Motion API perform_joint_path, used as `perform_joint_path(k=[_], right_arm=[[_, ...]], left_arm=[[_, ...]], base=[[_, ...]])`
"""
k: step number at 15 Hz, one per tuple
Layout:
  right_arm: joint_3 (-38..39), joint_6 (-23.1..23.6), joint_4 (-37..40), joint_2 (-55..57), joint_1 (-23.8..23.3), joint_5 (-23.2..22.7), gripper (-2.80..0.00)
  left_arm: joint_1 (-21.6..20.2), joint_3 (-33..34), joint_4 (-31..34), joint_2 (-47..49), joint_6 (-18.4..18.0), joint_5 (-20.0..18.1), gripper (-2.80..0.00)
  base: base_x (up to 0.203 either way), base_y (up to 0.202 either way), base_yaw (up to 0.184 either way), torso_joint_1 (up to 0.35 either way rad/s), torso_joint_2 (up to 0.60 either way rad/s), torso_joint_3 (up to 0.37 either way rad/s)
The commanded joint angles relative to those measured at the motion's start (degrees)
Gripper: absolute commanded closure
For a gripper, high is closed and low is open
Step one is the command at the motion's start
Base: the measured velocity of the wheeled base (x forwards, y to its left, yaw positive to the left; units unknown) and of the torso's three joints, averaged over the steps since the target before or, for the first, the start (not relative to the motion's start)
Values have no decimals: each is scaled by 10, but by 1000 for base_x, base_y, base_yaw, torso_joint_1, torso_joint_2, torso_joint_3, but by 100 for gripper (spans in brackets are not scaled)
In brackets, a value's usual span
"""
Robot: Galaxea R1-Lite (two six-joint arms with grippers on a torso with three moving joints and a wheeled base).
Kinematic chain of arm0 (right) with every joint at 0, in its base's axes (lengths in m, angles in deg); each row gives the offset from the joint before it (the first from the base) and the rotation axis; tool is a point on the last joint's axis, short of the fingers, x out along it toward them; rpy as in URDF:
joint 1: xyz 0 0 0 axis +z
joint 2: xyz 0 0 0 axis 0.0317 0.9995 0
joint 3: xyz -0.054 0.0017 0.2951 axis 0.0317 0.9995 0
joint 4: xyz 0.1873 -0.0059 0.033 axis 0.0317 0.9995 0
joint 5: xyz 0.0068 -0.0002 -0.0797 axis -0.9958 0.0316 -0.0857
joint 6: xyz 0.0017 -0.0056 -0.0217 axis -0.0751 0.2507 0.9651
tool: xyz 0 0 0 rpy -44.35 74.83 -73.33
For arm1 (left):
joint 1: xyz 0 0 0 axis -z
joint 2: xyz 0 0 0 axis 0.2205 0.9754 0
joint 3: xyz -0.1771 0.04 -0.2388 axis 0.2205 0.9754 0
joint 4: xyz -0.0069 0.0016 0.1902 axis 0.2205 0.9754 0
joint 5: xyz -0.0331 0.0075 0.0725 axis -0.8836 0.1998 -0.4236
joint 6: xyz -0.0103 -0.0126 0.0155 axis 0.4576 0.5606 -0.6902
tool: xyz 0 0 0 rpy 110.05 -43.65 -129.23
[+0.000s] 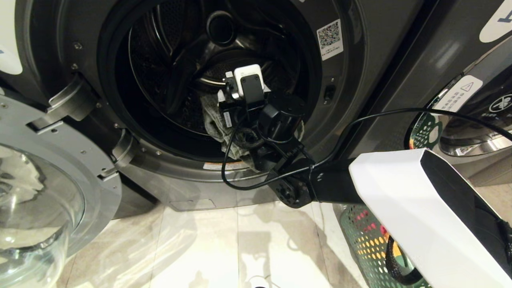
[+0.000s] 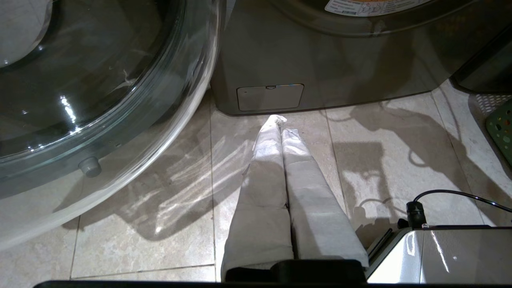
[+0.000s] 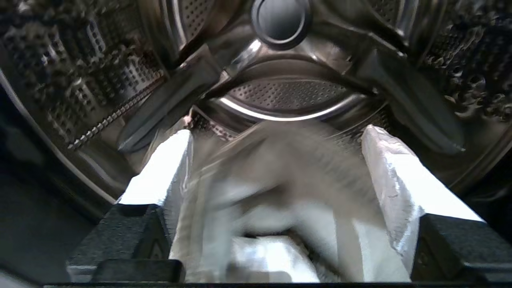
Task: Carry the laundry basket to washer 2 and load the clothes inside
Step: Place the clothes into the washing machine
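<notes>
Washer 2 (image 1: 360, 60) stands with its door swung open, and my right arm reaches into the drum (image 3: 288, 94). My right gripper (image 3: 277, 132) is open, its white fingers (image 3: 394, 176) spread wide. A grey cloth (image 3: 280, 180) lies blurred and loose between them. In the head view that cloth (image 1: 212, 120) hangs over the lower lip of the drum opening, under the wrist. The laundry basket (image 1: 362, 236), green with round holes, stands on the floor at the lower right, with coloured clothes showing through it. My left gripper (image 2: 282, 124) is shut and empty above the floor tiles.
The open glass door (image 1: 40, 192) fills the lower left, close beside my left gripper. Another dark grey washer (image 1: 472, 120) stands to the right. A black cable (image 1: 360, 120) loops off the right forearm. A small service flap (image 2: 270, 97) sits at the washer's base.
</notes>
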Motion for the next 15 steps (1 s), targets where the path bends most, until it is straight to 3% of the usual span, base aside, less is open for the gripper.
perform_joint_path(k=[1,6,10,15], right_arm=[[-2,2,-12,-15,1,1,-280],[29,1,-18,-40,5,4,-280],[132,-42,0,-107,53,2,-280],[281,-58,4,-178,117,1,-280]], left_arm=[[0,0,0,1,0,0,0],[0,0,0,1,0,0,0],[0,0,0,1,0,0,0],[-1,0,0,1,0,0,0]], base=[[0,0,0,0,0,0],[0,0,0,0,0,0],[0,0,0,0,0,0],[0,0,0,0,0,0]])
